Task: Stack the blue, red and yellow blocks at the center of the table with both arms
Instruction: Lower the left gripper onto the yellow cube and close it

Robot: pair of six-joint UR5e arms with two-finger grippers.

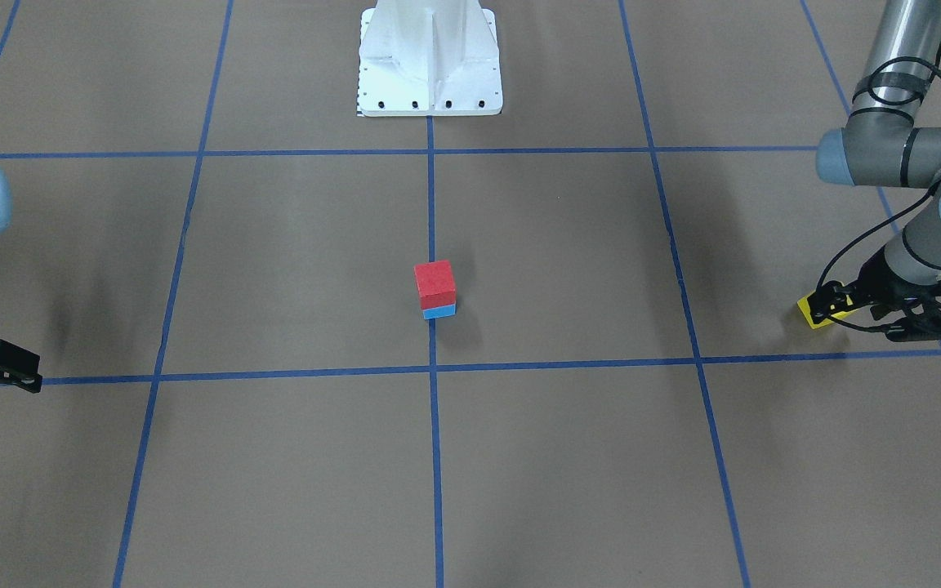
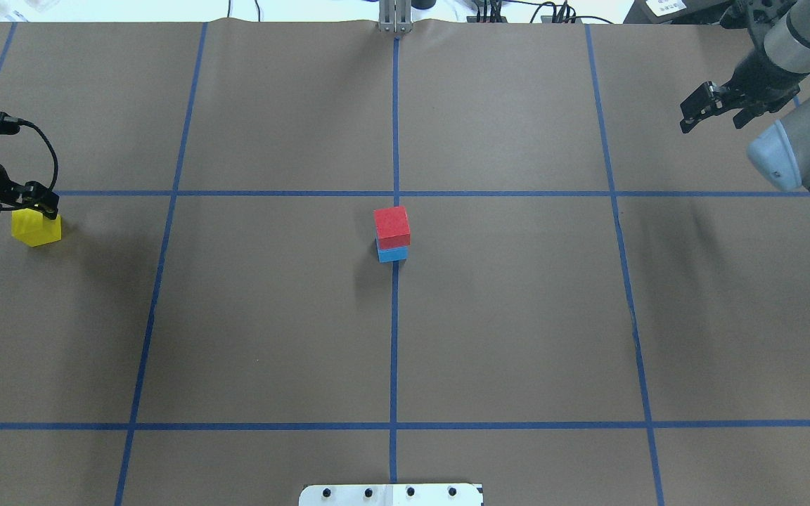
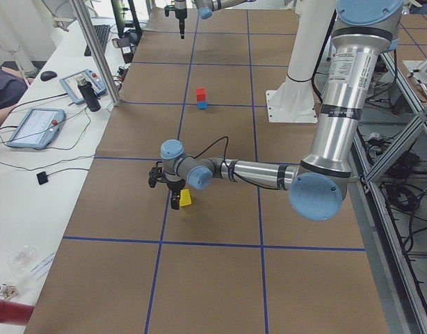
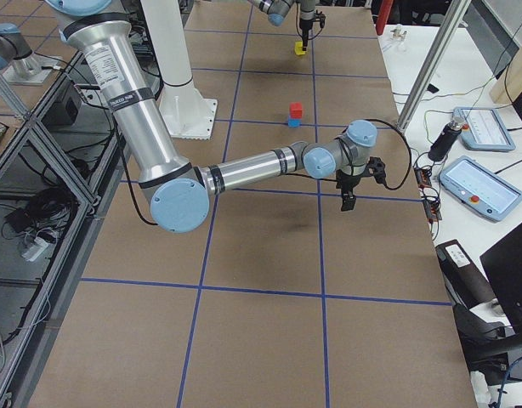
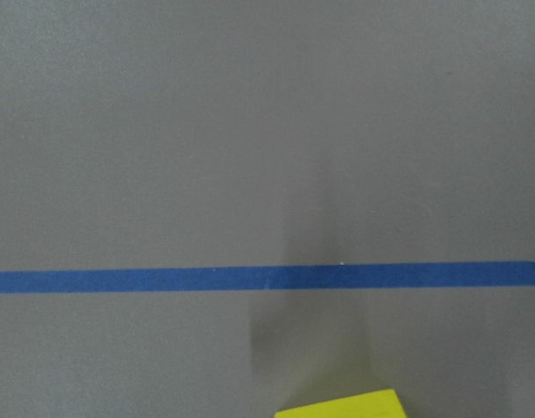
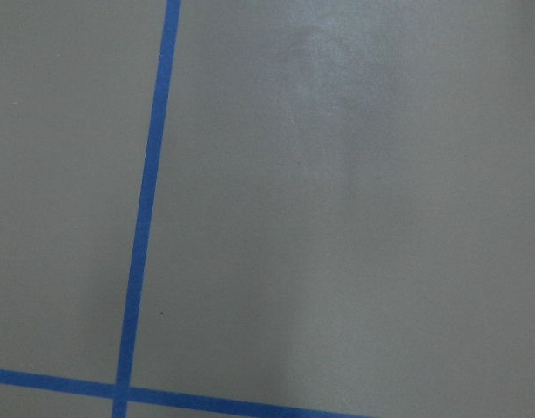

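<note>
Two blocks already stacked at the middle of the table (image 2: 271, 316): red block (image 2: 391, 225) squarely on blue block (image 2: 393, 254), sitting on the central lengthwise tape line (image 2: 394, 351), just on the robot's side of a crossing. Third cube, the yellow block (image 2: 36, 228), well apart from that stack, out toward the robot's left end and at table level as far as can be seen, close to the same cross line. Between it and the stack: plain brown surface and one lengthwise tape line, with both arms off that stretch.

Left gripper (image 2: 38, 204) down at the yellow block, black fingers open above its top, a cable looping above. Not clamped onto the cube, merely over it. From the left wrist camera, only a yellow corner at the bottom edge, a tape line running across and a soft shadow above the cube. Left arm (image 3: 255, 172) stretched low and nearly level over the table.

Right gripper (image 2: 711, 105) at the opposite end, above the surface, fingers spread with a gap and holding nothing. Right arm (image 4: 244, 170) likewise reaching out almost level.

White pedestal base (image 1: 430, 65) bolted at the robot's edge, in line with the stack. Beyond the far long edge, a white desk with pendant screens (image 4: 483, 189) and cables.
</note>
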